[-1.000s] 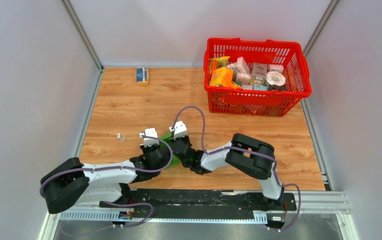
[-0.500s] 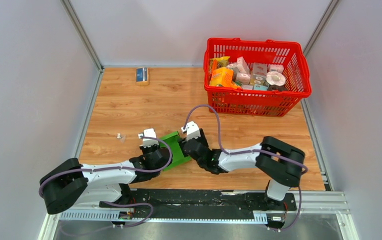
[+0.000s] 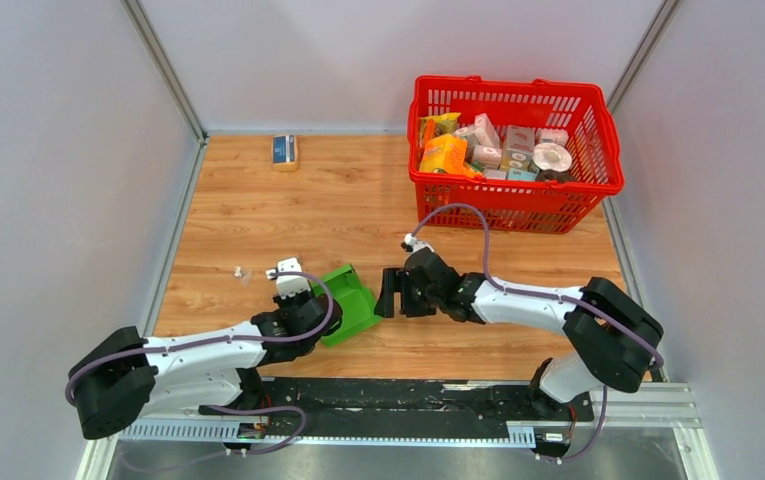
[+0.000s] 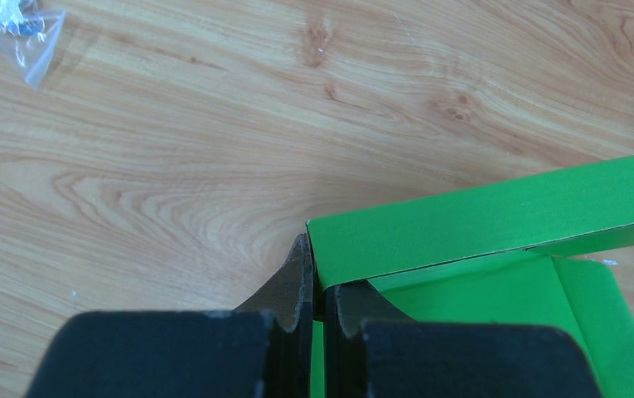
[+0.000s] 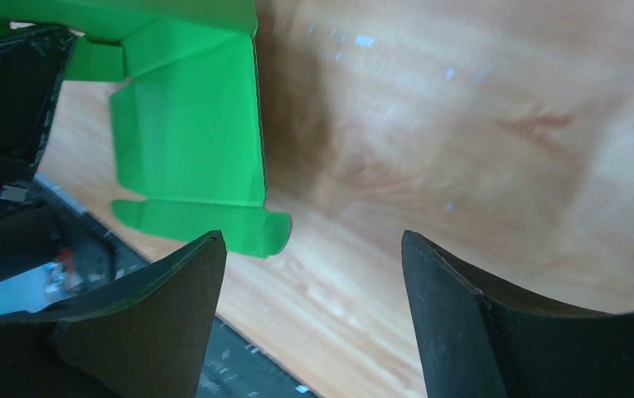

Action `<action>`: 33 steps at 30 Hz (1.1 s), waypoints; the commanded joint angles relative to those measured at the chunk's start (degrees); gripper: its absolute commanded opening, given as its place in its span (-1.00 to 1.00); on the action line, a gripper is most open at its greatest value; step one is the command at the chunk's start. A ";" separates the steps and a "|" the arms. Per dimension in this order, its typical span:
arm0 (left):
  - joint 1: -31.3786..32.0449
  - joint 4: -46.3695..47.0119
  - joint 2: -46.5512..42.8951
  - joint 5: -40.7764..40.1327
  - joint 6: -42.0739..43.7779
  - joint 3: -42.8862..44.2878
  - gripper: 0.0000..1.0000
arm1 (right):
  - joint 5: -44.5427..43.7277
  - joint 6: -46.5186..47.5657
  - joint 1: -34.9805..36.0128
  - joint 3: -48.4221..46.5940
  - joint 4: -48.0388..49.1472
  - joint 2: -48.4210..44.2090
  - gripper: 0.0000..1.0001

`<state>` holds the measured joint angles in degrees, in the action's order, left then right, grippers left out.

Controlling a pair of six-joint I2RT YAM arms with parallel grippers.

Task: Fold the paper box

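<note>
— Paper box [image 3: 350, 300] first: where?
— On the counter [image 3: 288, 210] near the front edge, between both arms. One wall raised, pinched at its corner by the left end effector [image 4: 313, 278], jaws closed on the card.
— And from the right end effector [image 5: 313, 249]?
— Just to its left, not touching. Jaws spread wide (nothing between them). Nearer the loose flaps, so likely the one to fold next.
— Long axis?
— Hard to call; seemingly diagonal, near-left to far-right. Near-left corner covered by the left wrist from above, box cut off in both wrist views.
</note>
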<state>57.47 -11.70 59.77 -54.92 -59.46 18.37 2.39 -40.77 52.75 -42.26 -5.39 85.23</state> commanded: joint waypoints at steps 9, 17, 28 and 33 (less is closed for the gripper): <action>0.18 -15.36 -2.02 4.55 -19.90 6.77 -1.00 | 10.09 -24.62 2.35 0.96 15.76 4.59 0.07; 0.18 -11.32 -9.48 15.25 -15.79 3.34 -0.08 | 5.96 -17.33 2.18 -6.06 -0.09 3.81 -0.74; 0.18 -18.52 -39.71 41.02 0.91 3.85 0.06 | -1.94 17.80 -2.74 -31.87 -51.66 6.34 -1.00; 0.18 -27.91 -42.63 38.93 6.98 11.85 0.06 | -17.48 25.82 0.33 -41.31 -70.26 11.52 -0.83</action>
<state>57.41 -31.90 17.50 -17.80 -60.23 22.63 -2.11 -26.96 50.72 -77.69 -52.16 93.45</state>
